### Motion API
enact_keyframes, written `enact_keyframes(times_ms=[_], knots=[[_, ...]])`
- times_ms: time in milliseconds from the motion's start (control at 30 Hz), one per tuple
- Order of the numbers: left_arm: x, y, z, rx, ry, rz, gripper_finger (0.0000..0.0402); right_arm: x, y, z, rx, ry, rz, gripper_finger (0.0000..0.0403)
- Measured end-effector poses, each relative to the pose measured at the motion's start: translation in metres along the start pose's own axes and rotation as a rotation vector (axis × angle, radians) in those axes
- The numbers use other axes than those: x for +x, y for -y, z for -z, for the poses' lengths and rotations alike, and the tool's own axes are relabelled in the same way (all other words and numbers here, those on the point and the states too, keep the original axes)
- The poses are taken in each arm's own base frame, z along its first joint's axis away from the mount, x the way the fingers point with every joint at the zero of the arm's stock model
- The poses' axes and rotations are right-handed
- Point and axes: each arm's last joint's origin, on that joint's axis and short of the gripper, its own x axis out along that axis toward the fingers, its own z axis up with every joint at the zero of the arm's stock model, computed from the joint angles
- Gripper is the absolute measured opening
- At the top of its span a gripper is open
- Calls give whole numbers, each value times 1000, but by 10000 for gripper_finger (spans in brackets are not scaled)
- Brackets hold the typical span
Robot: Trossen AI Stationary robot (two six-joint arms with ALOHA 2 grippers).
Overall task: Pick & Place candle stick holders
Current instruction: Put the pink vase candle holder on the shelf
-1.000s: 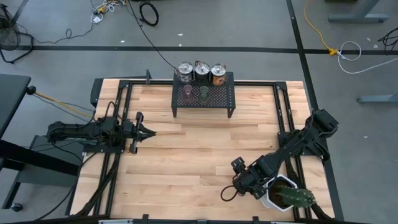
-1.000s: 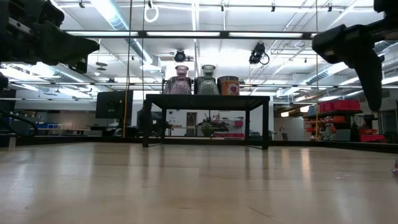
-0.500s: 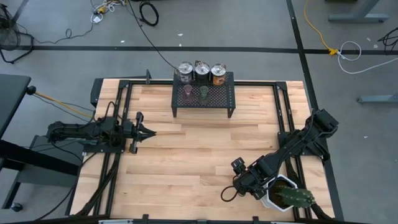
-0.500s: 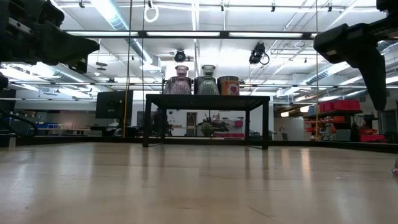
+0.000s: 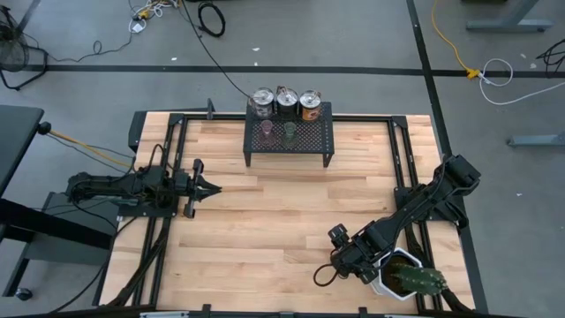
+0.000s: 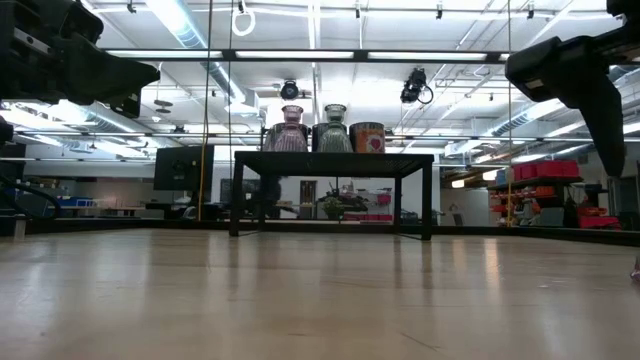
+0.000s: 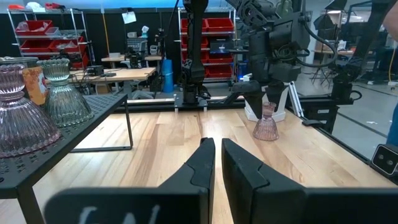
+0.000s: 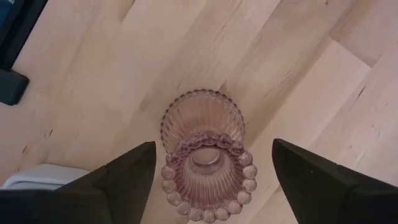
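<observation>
The right pincer [image 8: 208, 180] hangs straight above a pink glass holder [image 8: 205, 149] standing on the tabletop [image 5: 265, 221] at the near right, its fingers [image 8: 121, 180] spread wide on either side of the glass and not touching it. The risk from here looks like a poor grip: the glass is ribbed, beaded at the rim and narrow at the waist, so fingers closing off-centre could tip it or let it slip. The white pot [image 5: 393, 281] with its cactus [image 5: 419, 281] sits just beside the pincer, and a swing that way could knock it.

The left pincer [image 7: 214, 162] waits at the left of the tabletop, fingers together and empty.

On the rack [image 5: 290, 134] at the far edge stand three cans [image 5: 285, 102] in a row, with a pink cup [image 5: 267, 132] and a green cup [image 5: 289, 132] just in front. What is inside any of them I cannot tell.
</observation>
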Motion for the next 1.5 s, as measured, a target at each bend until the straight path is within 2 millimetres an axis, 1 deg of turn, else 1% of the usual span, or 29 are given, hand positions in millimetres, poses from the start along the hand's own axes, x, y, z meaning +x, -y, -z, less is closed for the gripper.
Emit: enact_keyframes(times_ms=[367, 500, 933, 1500], knots=[[0, 0, 0, 0, 0, 0, 34, 0, 0, 0, 16, 0, -1, 317], [0, 0, 0, 0, 0, 0, 34, 0, 0, 0, 23, 0, -1, 309], [0, 0, 0, 0, 0, 0, 34, 0, 0, 0, 23, 1, 0, 247], [0, 0, 0, 0, 0, 0, 34, -1, 0, 0, 22, 3, 0, 180]])
